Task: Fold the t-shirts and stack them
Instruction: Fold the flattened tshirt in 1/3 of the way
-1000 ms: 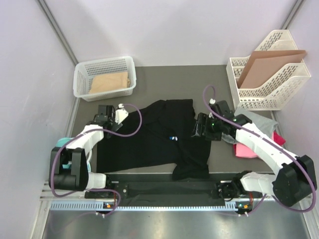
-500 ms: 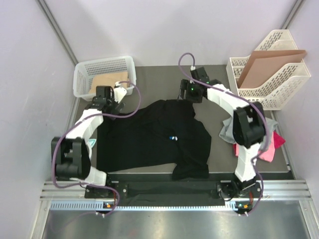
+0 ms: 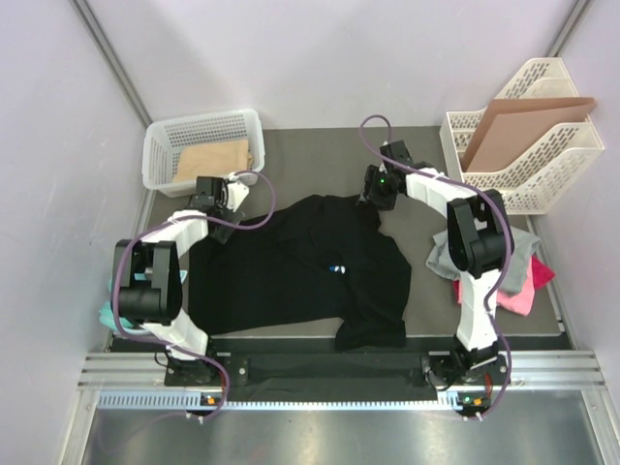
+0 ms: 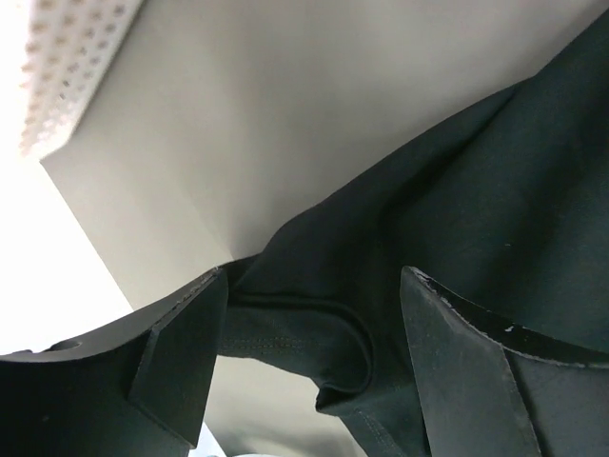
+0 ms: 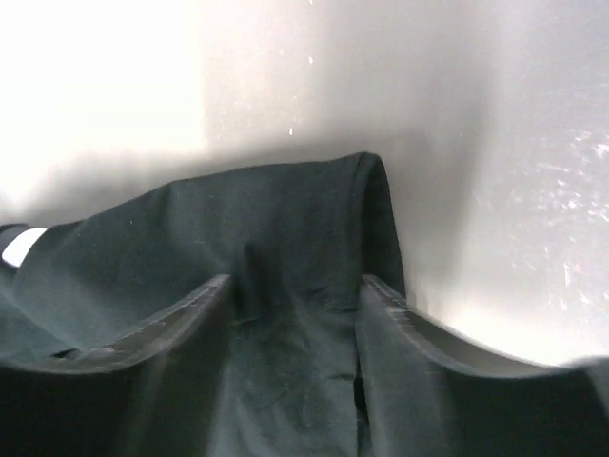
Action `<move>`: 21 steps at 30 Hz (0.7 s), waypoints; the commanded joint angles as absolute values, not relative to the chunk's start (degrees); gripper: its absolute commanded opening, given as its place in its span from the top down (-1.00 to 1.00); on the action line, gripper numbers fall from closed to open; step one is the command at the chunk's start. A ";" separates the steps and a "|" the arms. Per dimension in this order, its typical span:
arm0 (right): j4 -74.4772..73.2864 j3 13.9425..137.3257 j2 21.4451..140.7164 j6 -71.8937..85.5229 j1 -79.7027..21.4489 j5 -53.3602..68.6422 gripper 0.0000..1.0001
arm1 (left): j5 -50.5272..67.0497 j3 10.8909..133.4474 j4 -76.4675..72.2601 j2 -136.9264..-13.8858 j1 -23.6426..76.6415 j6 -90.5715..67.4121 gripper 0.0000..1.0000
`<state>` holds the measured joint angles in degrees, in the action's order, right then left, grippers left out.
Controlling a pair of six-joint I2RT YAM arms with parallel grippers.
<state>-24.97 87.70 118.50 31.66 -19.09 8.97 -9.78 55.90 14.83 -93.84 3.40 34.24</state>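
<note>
The black t-shirt [image 3: 291,271] lies spread on the dark mat, logo [image 3: 335,268] up, with its near right part bunched. My left gripper [image 3: 219,207] is low at its far left corner, jaws open astride a folded hem of the black shirt [image 4: 314,333]. My right gripper [image 3: 374,197] is at the far right corner, jaws open with black cloth [image 5: 285,238] between the fingers. The left gripper [image 4: 314,286] and right gripper [image 5: 295,286] both show a wide gap. The grey t-shirt [image 3: 511,247] and pink t-shirt [image 3: 521,294] lie crumpled at the right.
A white basket [image 3: 161,145] holding a tan folded thing stands at the far left. A white file rack [image 3: 528,184] with the brown cardboard sheet [image 3: 523,121] stands at the far right. A teal item [image 3: 108,313] lies by the left arm. Walls close both sides.
My right arm swung from the shirt's right side to its far right corner and came down on it. My left gripper shifted a little toward the far left corner.
</note>
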 commanded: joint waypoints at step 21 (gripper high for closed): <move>-36.56 101.95 123.22 22.16 -15.64 -13.00 1.00 | -9.58 51.24 6.15 -95.36 0.44 34.89 -0.52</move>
<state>-33.41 97.82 121.25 27.83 -15.92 -0.82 -8.97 50.89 7.60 -94.28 1.06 34.68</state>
